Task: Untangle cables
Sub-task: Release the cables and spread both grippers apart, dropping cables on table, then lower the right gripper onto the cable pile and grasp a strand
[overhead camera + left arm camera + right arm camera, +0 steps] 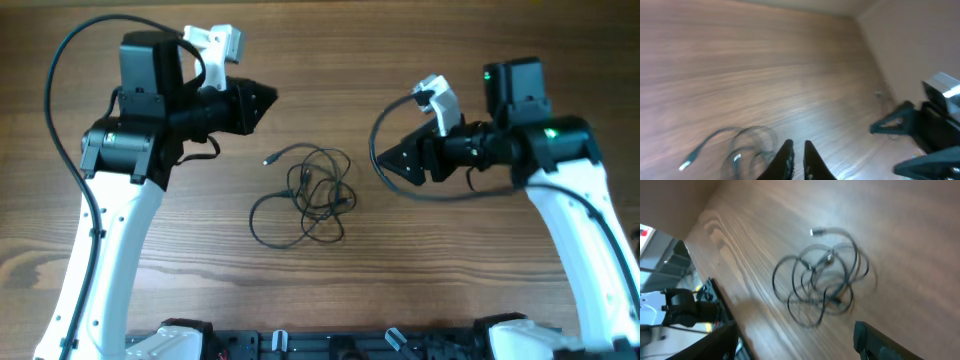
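1. Closest in, the left pincer [797, 144] shows two dark fingers pressed almost together with nothing between them. The right pincer [796, 326] stands wide apart and empty, one finger at each lower corner of its own view.
2. The cables [308, 192] lie as one loose knot of overlapping loops in the middle of the worktop [300, 300], between the two arms and touching neither.
3. This looks to me like the approach before a first grasp. To do it well, the left pincer should open before it comes down. It could then take the free plug [267, 160], which sticks out at the knot's upper left on its own side. The right could hold a loop on the opposite edge. A slow, low pull apart should let the loops slide rather than cinch tight.
4. The overhead view shows how both pincers flank the knot, but not their finger gaps. The right wrist view shows best how the loops cross. The left wrist view is blurred and catches only the knot's edge.
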Available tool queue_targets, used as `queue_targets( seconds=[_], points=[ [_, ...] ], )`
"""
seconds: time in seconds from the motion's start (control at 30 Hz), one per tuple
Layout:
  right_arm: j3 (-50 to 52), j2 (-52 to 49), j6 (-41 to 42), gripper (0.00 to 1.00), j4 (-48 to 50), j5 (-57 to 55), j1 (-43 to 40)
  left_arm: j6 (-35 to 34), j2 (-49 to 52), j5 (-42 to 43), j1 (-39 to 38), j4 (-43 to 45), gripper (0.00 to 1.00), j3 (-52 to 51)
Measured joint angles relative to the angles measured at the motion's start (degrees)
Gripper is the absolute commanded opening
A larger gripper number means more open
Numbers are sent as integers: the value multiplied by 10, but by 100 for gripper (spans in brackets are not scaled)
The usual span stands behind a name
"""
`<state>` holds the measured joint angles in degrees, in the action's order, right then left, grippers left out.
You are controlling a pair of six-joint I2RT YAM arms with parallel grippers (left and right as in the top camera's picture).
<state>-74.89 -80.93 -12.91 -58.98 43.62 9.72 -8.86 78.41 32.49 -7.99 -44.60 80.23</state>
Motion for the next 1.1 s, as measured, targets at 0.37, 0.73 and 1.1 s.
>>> queue_targets(
  seconds=[0.37,0.73,1.1],
  points=[
    [0,-156,26,80,-25,-13,103,0,0,-123,0,-109,5,0],
    [0,-196,88,90,39,-126,255,0,0,-132,0,-122,4,0],
    [0,-276,101,90,153,-147,271,0,0,-132,0,-106,4,0]
  ],
)
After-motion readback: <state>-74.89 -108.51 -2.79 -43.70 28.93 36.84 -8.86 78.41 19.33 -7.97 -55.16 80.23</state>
